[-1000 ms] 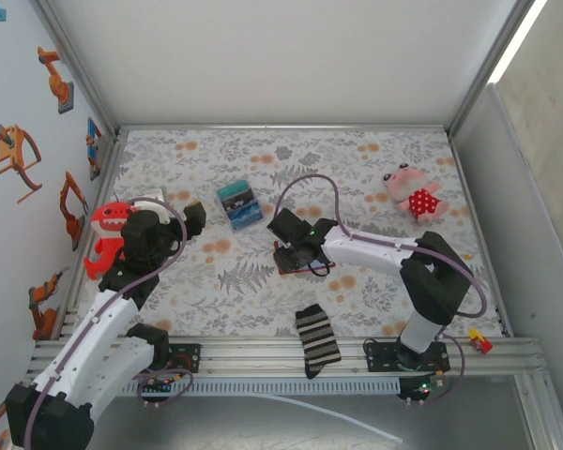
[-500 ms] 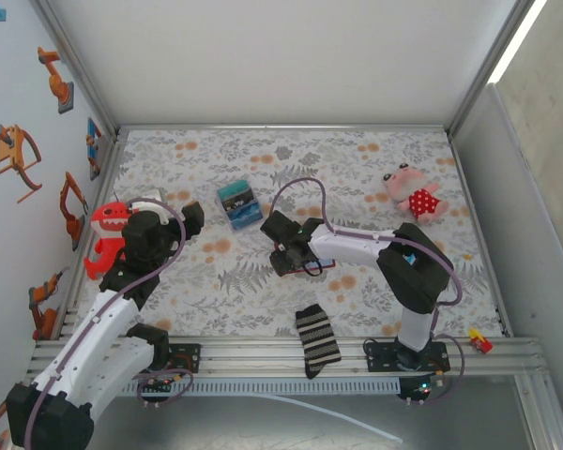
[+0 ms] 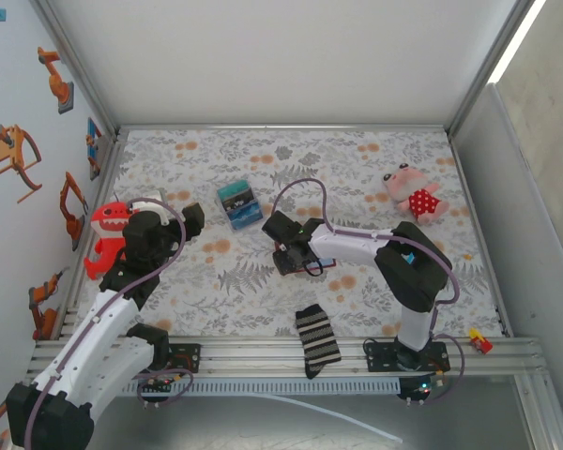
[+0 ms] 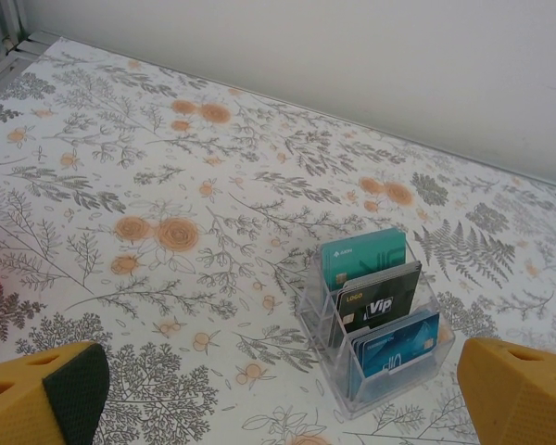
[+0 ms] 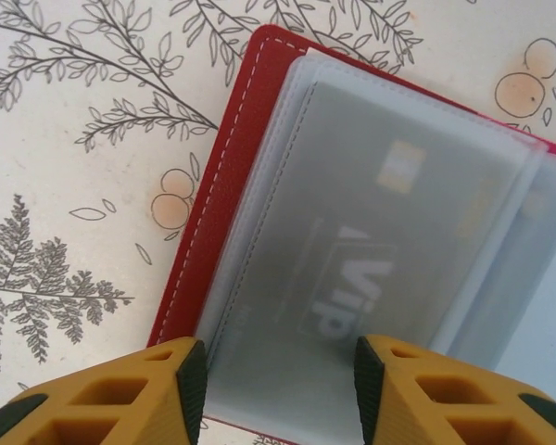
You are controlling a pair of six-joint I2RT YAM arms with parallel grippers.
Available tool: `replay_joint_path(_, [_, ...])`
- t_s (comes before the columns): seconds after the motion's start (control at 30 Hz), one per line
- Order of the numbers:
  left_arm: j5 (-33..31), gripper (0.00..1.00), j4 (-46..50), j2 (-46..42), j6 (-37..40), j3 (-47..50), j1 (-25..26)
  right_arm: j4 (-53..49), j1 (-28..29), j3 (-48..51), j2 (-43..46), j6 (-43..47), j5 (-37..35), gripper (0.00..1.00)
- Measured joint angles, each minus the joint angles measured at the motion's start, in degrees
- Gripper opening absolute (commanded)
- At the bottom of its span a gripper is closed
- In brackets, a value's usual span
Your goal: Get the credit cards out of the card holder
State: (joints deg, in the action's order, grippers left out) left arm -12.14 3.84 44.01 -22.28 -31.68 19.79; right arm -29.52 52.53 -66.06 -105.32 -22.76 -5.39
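The dark-red card holder (image 5: 213,185) is seen lying open on the floral table (image 3: 357,169), near its middle and a little toward the near edge, directly beneath the right gripper (image 5: 280,382). The yellow fingers (image 5: 120,394) are held part-way open, poised at the near edge of a frosted plastic sleeve (image 5: 259,306). Nothing is seen clasped between them, and whether the pads are touching the sleeve cannot be told. A credit card (image 5: 347,269) marked VIP is made out through the sleeve, not yet drawn out. The sleeve's long side is judged to run away from the fingers, tilted slightly to the right, with the stitched red cover edge on the left, so a pull along that line is likely called for. The left gripper (image 3: 190,217) is placed well apart near the table's left edge, its jaws spread wide and empty, and is faced toward a clear card stand (image 4: 375,320) filled with teal, black and blue cards. The right arm is plainly the nearer one to the job.
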Motion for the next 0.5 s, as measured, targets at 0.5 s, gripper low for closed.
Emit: replay_joint_path(0.5, [0.2, 0.97, 0.5, 0.2, 0.0, 0.0, 0.0, 0.7, -0.3, 0.3, -0.1, 0.1, 0.0, 0.35])
